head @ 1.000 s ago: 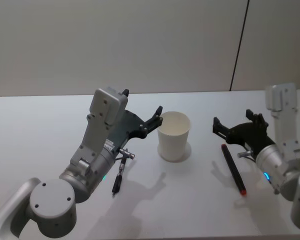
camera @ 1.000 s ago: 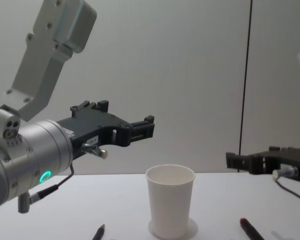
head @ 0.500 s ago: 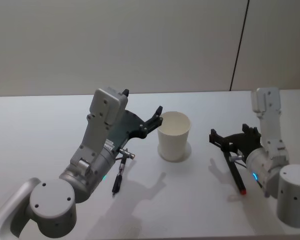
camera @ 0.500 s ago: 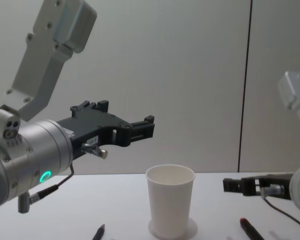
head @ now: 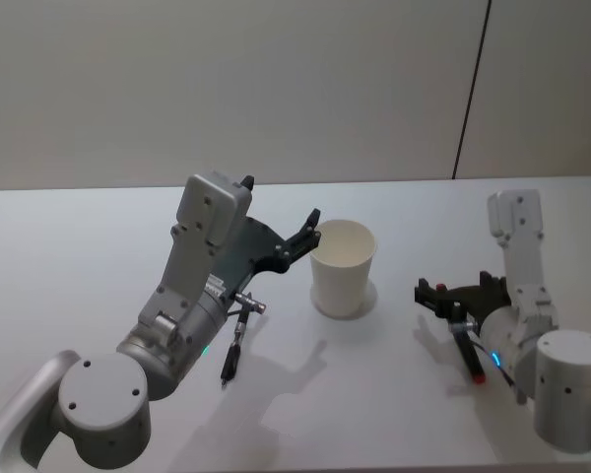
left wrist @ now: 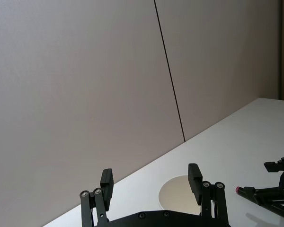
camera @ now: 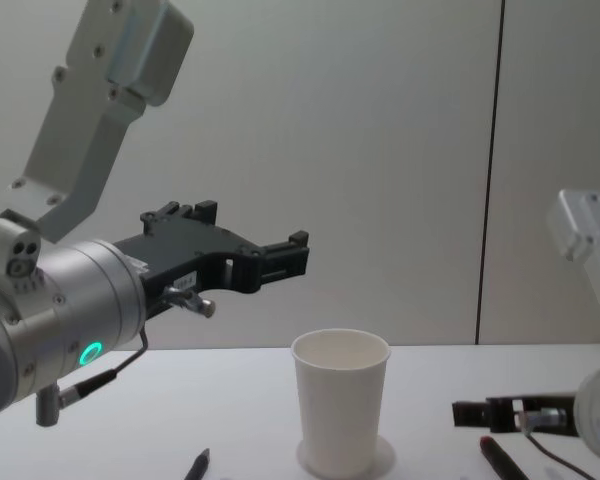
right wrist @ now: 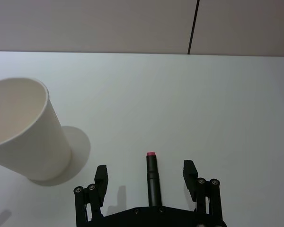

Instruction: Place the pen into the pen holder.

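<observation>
The pen [head: 469,357] is black with a red end and lies on the white table to the right of the pen holder. It also shows between the fingers in the right wrist view, pen [right wrist: 152,177], and low in the chest view, pen [camera: 502,461]. My right gripper [head: 455,294] hangs open just over its far part, one finger on each side, right gripper [right wrist: 146,175], right gripper [camera: 477,412]. The pen holder [head: 342,269] is a white paper cup standing upright mid-table, pen holder [right wrist: 24,135], pen holder [camera: 341,400]. My left gripper [head: 306,233] is open in the air beside the cup's rim, left gripper [left wrist: 150,179], left gripper [camera: 282,259].
A second dark pen [head: 231,355] lies on the table under my left arm, left of the cup; its tip shows in the chest view, second pen [camera: 198,465]. The table [head: 69,256] is bare white, with a plain wall behind it.
My right gripper has come down and drawn back toward me, ending low over the red-ended pen. The left arm, the cup and both pens have stayed put.
</observation>
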You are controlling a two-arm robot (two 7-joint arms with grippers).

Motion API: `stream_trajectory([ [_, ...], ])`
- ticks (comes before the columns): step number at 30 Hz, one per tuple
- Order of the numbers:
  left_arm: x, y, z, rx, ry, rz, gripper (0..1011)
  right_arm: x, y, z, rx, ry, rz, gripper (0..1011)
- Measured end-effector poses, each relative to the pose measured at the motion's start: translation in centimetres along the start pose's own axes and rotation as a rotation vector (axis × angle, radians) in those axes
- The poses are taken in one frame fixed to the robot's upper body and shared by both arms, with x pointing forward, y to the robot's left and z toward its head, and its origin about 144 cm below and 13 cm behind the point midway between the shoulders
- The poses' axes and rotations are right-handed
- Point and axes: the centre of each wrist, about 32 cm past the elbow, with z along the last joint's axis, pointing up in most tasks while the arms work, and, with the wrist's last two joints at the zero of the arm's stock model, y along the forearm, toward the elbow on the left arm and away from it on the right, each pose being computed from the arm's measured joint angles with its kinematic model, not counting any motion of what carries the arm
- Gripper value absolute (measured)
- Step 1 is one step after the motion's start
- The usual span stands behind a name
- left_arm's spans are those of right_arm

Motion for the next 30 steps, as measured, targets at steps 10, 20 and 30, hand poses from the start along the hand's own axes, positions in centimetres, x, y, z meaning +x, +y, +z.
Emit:
stream_trajectory([
  [10,0.0,0.0,0.0,0.0,0.0,0.0,1004,-0.1,0.6,-0.7,-0.043,0.001,-0.005,1001],
  [20,0.0,0.0,0.0,0.0,0.0,0.0,1004,-0.1,1.1,-1.4,-0.076,-0.008,-0.009,1002],
  [30,0.0,0.0,0.0,0.0,0.0,0.0,1004,-0.1,1.5,-2.0,-0.099,-0.012,-0.011,862],
])
